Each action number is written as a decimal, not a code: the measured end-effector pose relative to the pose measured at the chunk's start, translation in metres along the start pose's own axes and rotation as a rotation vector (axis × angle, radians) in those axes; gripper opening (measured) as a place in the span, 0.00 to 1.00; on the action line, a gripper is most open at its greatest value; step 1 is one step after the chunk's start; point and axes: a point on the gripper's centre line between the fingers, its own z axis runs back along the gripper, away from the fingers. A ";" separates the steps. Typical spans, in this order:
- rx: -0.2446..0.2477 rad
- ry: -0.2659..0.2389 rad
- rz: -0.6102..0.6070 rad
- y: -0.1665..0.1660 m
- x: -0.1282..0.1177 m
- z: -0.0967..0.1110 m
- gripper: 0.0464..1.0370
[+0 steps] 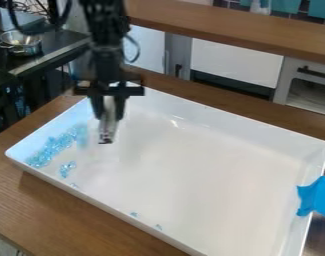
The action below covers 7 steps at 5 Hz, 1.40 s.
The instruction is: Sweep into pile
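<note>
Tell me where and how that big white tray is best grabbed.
I'd take the tray midway along its far long wall, coming from above, with the hand straddling the rim. The wall stands up as a thin edge there, away from the blue beads and the blue tape.

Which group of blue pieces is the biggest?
The long band at the tray's left end; the cluster beside it and the stray bits are smaller.

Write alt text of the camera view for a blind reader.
A black robot gripper holds a pale tool over a white tray on a wooden table. Light-blue bits cluster near the tray's left end, with a few strays along the near side; blue tape sticks to the right rim.
</note>
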 end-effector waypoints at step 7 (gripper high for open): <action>-0.043 -0.042 -0.390 -0.125 -0.125 -0.038 0.33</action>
